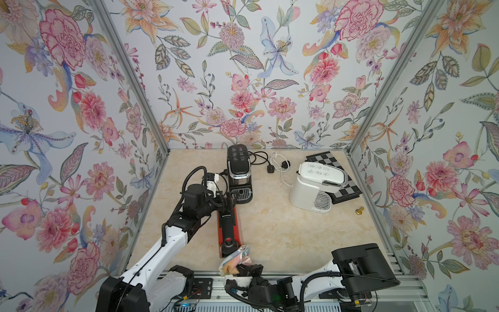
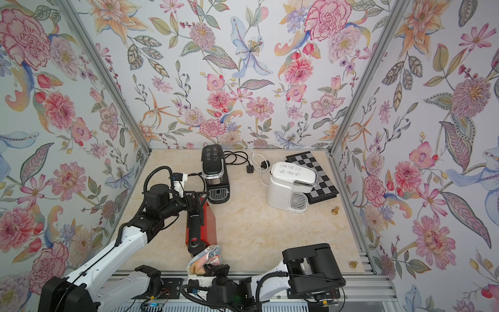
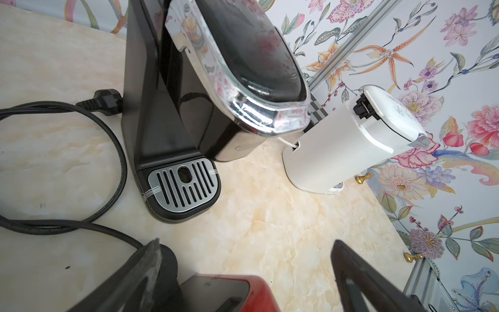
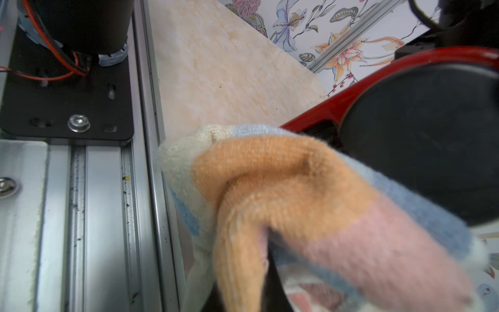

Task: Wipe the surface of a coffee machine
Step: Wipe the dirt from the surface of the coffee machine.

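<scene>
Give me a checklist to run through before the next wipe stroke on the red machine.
1. Grip: right gripper shut on cloth: ok.
2. Contact: cloth pressed on red coffee machine: cannot tell, it is bunched at the near end.
3. Bracing: left gripper steadying the machine: not ok, jaws open astride its far end.
4. Snag: black cable away from the left gripper: not ok, it lies beside it.
5. Clearance: black coffee machine: cannot tell, it stands close behind.

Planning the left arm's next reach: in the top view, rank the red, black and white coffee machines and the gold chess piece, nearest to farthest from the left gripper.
1. Red coffee machine, right at the open left gripper.
2. Black coffee machine, just behind it, farther back.
3. White coffee machine, well off to the right.
4. Gold chess piece, farthest right.
</scene>
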{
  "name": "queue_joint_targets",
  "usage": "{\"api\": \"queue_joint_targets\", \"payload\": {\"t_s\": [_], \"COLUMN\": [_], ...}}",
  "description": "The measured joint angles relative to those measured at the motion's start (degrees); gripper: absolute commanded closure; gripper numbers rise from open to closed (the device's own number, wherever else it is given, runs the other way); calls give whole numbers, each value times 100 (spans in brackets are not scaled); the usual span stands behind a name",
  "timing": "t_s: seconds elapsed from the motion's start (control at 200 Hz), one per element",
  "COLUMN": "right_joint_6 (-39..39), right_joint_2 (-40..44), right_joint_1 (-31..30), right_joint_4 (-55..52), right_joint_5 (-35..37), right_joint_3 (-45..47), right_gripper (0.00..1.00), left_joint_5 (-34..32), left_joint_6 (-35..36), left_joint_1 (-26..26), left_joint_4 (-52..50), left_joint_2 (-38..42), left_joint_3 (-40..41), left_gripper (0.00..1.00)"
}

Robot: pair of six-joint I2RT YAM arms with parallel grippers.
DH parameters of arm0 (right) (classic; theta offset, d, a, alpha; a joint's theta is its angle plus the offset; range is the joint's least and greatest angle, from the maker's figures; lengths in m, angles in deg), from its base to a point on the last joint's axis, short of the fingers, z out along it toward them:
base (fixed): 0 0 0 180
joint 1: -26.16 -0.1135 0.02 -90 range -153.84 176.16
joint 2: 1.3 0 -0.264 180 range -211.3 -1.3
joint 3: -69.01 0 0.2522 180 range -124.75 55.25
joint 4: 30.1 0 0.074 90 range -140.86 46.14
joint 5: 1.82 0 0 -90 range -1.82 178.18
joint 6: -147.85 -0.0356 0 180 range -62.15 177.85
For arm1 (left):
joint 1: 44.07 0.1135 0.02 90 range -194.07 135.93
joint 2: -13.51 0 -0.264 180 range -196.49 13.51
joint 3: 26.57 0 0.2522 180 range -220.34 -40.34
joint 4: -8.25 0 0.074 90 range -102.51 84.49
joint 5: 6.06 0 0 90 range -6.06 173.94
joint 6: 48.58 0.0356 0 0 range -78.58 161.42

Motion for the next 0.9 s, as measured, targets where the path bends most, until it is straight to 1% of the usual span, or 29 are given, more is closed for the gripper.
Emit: {"api": "queue_joint_targets", "payload": {"t_s": [0.2,0.595,0.736,0.901], "right_joint_6": [868,1762,2149,2830], "right_joint_2": [-669,-1329,-1690,-2090], "right_joint_1": [-24,455,505,455], "right_joint_4": [1032,1862,2240,2997], "right_joint_5": [256,415,577,870], "right_joint_3": [-7,-529,-776,-837], "right_gripper": [100,100,100,100], "left_joint_5": [-17,17,46,52], "left_joint_6": [59,79,103,98], "left_joint_1": [-20,-26,-26,-28], "left_joint_4": [-76,-70,-70,-57], "left_joint_2": [-4,-11,-11,-22], "left_joint_3": [-39,-46,-46,-46], "left_gripper": [1,1,1,1]}}
